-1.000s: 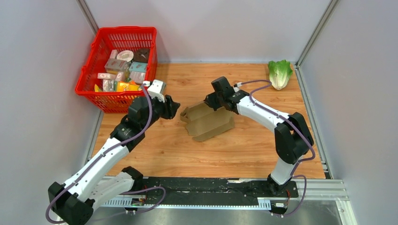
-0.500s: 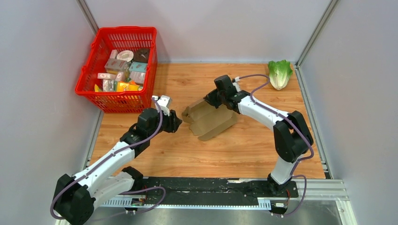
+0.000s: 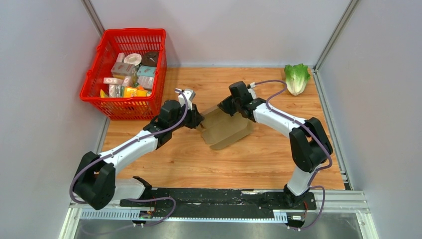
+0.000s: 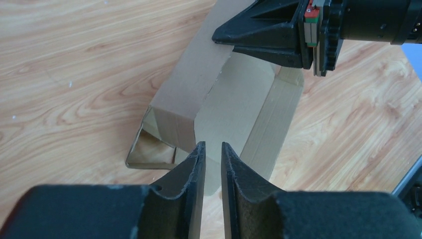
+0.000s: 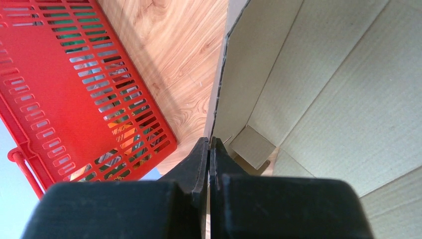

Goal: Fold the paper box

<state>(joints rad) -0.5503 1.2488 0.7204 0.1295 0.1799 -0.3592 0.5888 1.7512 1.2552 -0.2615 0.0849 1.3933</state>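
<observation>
The paper box [image 3: 228, 130] is plain brown cardboard, half folded, lying in the middle of the wooden table. My right gripper [image 3: 225, 106] is shut on the upright back wall of the box; in the right wrist view its jaws [image 5: 209, 140] pinch the wall's thin edge, with the box's inside [image 5: 323, 89] to the right. My left gripper [image 3: 197, 121] is at the box's left end. In the left wrist view it [image 4: 211, 144] is open by a narrow gap and empty, just short of the box [image 4: 239, 99]. The right gripper [image 4: 234, 42] shows beyond.
A red basket [image 3: 124, 107] with several small printed packages stands at the back left, close behind the left arm; it also shows in the right wrist view [image 5: 74, 74]. A green lettuce [image 3: 297, 78] lies at the back right corner. Grey walls enclose the table.
My left arm has reached forward and to the right, bringing its gripper to the box's left end. My right gripper has stayed on the back wall, which stands a little more upright.
</observation>
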